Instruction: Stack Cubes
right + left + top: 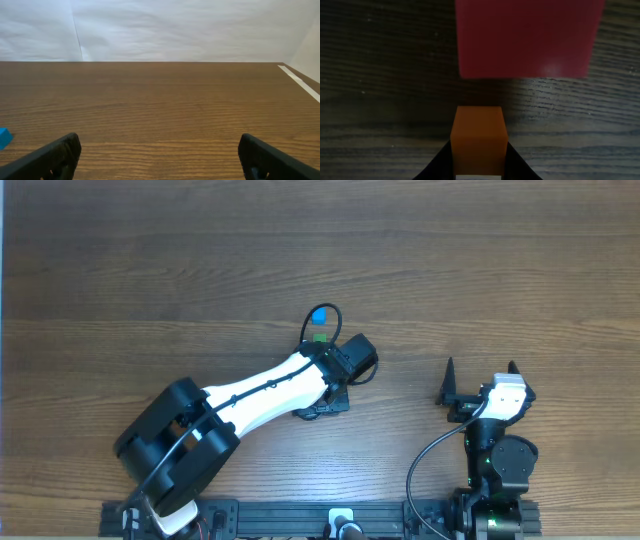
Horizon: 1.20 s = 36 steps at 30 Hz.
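In the left wrist view my left gripper (479,167) is shut on an orange cube (479,137), with one dark finger on each side of it. Just beyond the orange cube, apart from it, a larger-looking red cube (525,37) rests on the dark wood table. From above, the left arm's wrist (350,360) covers both cubes. A blue cube (319,315) lies just past the wrist, with a green patch (318,337) beside it that the arm partly hides. My right gripper (480,380) stands open over bare wood at the right, and the blue cube (4,137) lies far off to its side.
The wood table (150,270) stretches wide around the cubes. A white wall (175,30) rises behind the table's far edge, and a strip of pale tape (300,82) lies on the table near that edge. A black cable (335,320) loops by the blue cube.
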{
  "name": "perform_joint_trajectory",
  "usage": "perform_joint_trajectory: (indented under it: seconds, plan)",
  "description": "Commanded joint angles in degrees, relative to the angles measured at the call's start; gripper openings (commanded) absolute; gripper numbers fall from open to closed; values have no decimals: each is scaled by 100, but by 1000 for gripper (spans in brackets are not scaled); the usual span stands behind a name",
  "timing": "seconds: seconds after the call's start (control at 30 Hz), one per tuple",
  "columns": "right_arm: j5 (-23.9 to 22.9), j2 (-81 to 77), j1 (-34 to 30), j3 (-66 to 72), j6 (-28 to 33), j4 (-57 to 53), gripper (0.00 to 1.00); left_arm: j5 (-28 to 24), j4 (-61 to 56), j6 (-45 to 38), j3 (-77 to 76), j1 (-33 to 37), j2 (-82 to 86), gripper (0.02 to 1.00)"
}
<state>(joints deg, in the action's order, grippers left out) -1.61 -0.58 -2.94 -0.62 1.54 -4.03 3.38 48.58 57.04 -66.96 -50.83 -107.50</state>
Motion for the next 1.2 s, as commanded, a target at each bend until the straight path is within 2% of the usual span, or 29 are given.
perform_joint_trajectory:
  seconds: [0.03, 0.23, 0.37, 0.57, 1.2]
  plan:
    - [28, 28, 31, 33, 4, -13, 991, 129, 334, 39, -190, -4, 616, 47]
    - [28, 28, 31, 33, 2, -13, 993, 428, 1550, -337, -1596, 173, 796, 38]
    - [28, 28, 31, 33, 2, -13, 993, 459, 1528, -437, -1847, 378, 761, 40]
    - [28, 28, 31, 33, 4, -13, 991, 216, 1263, -872, -1847, 651, 426, 40]
    - [28, 28, 31, 33, 4, -13, 993, -173, 1209, -890, -1845, 776, -227, 40]
